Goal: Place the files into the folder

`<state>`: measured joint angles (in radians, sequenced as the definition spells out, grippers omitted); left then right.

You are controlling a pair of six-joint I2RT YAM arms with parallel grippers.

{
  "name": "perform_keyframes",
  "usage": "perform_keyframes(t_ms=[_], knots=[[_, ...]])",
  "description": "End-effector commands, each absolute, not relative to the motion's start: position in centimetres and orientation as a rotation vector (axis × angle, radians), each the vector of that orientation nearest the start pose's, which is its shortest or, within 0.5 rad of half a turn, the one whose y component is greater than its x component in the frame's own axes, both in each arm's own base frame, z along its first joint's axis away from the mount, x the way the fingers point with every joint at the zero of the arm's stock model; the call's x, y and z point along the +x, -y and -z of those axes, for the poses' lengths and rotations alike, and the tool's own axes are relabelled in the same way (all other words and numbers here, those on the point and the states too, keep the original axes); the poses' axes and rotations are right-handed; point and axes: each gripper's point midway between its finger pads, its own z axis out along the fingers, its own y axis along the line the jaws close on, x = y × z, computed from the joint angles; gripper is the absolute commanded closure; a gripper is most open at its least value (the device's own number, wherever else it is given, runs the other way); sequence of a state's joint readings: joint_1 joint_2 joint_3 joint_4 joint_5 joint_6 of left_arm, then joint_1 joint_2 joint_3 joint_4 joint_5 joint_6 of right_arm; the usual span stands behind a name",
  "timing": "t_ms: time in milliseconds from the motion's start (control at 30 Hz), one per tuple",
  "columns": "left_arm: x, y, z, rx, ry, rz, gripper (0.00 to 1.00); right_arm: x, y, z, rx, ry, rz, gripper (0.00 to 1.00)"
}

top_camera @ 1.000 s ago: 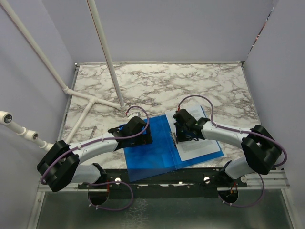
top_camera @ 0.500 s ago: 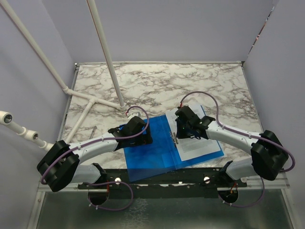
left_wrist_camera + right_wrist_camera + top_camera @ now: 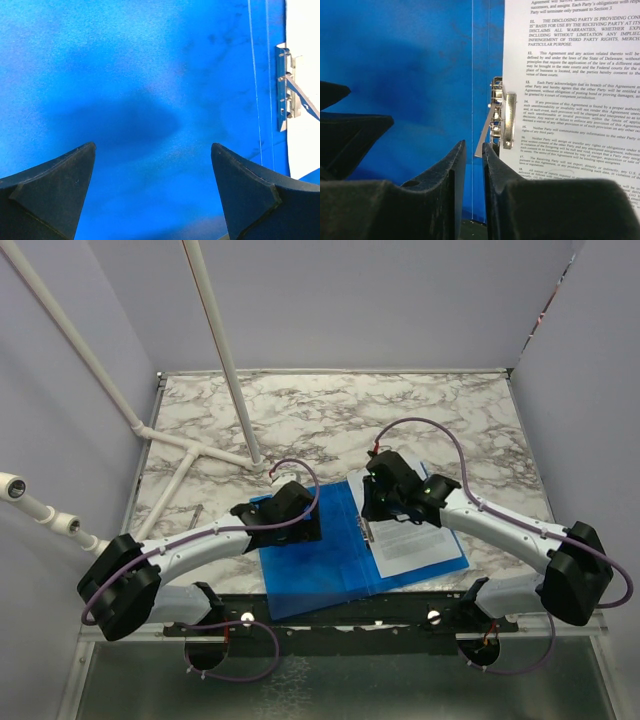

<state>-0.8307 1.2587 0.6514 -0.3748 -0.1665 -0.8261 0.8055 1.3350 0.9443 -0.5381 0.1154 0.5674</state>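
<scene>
Now: right gripper (image 3: 472, 150), barely parted, could snag the clip (image 3: 507, 120) and skew your files (image 3: 570, 100); left gripper (image 3: 152, 147) gapes over folder (image 3: 125, 75).

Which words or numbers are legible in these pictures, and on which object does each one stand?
"THE DISCLOSING PARTY IS PROVIDING": on the files, paragraph 11.
"State of Delaware": same sheet, paragraph 12.
"Each Party acknowledges": paragraph 13.
Lower paragraphs: too small to read surely.
the folder: no text visible.
</scene>
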Motion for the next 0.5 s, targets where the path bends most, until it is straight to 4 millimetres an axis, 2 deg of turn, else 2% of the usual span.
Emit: perform_keyframes(t_ms=[0,233,467], knots=[[19.4,21.0,-6.1,0.007,-2.574,0.317,0.01,21.8,-24.5,-11.7,-0.326,-2.547,-0.405,0.75],[17.7,20.9,-5.4,0.042,-2.587,0.222,0.01,21.2,-25.3,-11.4,-0.369,-2.563,-0.372,0.73],[15.6,20.4,-3.3,0.099,-2.612,0.091,0.01,20.5,-25.7,-10.0,-0.398,-2.599,-0.346,0.73]])
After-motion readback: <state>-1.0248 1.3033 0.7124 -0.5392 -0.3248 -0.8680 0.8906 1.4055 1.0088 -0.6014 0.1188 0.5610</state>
